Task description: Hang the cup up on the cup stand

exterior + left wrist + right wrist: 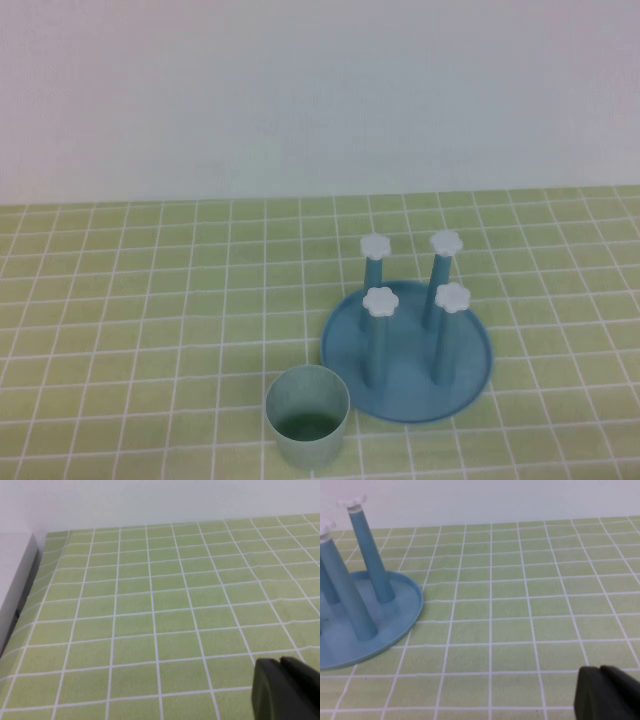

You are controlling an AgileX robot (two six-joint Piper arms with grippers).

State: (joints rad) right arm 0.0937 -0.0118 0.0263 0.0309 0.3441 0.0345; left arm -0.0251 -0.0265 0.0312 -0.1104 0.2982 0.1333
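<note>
The cup (308, 417), a pale mint-green tumbler, stands upright with its mouth up near the table's front edge in the high view. Just to its right is the cup stand (408, 345), a round blue dish with four blue posts topped by white flower knobs; part of the stand (365, 615) also shows in the right wrist view. Neither arm appears in the high view. My left gripper (280, 666) is shut, empty, over bare cloth. My right gripper (600, 672) is shut too, empty, some way to the stand's side.
A green tablecloth (150, 300) with a white grid covers the table. A white wall (300, 90) rises behind it. The cloth's edge and a grey ledge (17, 585) show in the left wrist view.
</note>
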